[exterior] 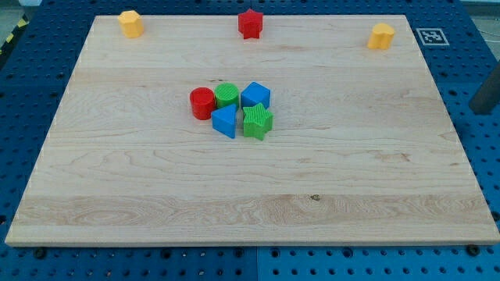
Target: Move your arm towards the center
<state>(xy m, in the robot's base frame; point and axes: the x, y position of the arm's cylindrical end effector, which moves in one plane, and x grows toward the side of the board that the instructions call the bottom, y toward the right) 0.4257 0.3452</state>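
A dark rod enters at the view's right edge, and my tip (pixel 478 110) is off the wooden board (pixel 250 195), over the blue pegboard to its right. It is far to the right of a tight cluster near the board's middle. The cluster holds a red cylinder (pixel 201 102), a green cylinder (pixel 227 95), a blue cube-like block (pixel 255 95), a blue triangular block (pixel 224 122) and a green star (pixel 257 121). My tip touches no block.
Along the board's top edge stand a yellow block (pixel 130 23) at the left, a red star (pixel 250 23) in the middle and a yellow block (pixel 381 36) at the right. A black-and-white marker tag (pixel 432 36) sits off the top right corner.
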